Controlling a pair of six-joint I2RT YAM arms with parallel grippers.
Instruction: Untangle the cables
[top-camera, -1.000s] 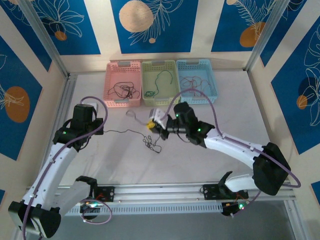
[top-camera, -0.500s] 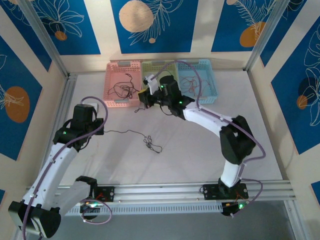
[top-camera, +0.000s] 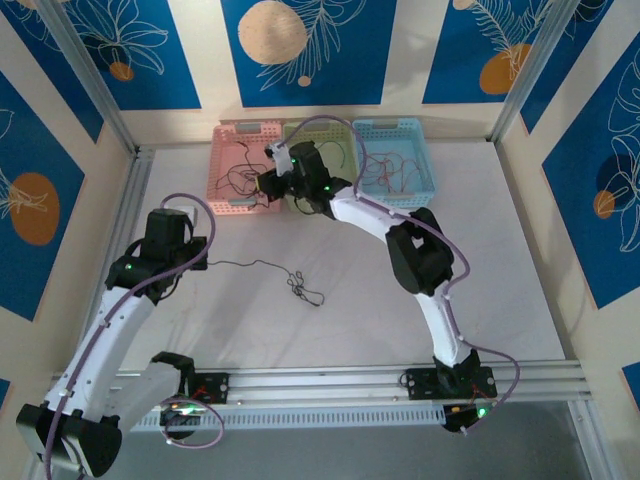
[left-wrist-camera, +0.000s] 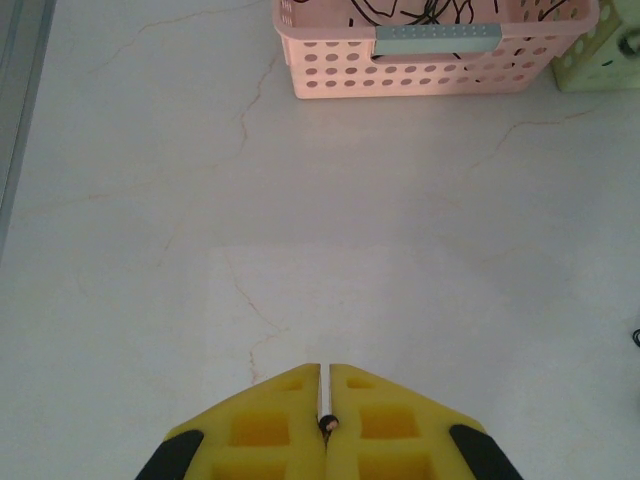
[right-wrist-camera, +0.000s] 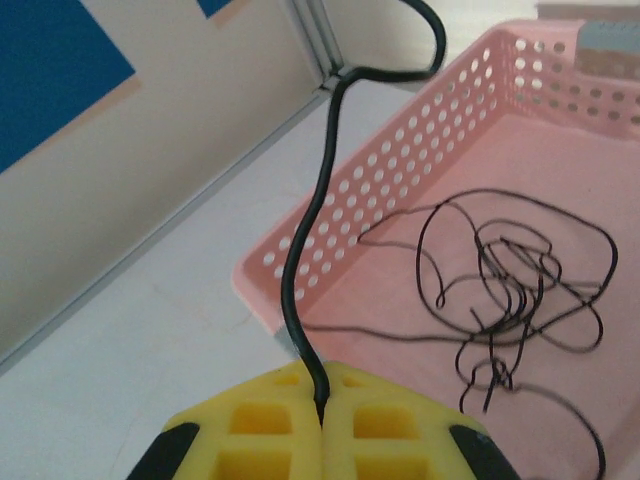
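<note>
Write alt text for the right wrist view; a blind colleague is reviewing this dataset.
The right gripper, with yellow padded fingers, is shut on a black cable that rises and curls away overhead. Just beyond it a pink perforated basket holds a loose tangle of thin black cables, on a pale table.

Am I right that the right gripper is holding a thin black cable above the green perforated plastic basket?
Not quite: the right gripper holds the thin black cable above the pink perforated plastic basket, as the right wrist view shows.
</note>
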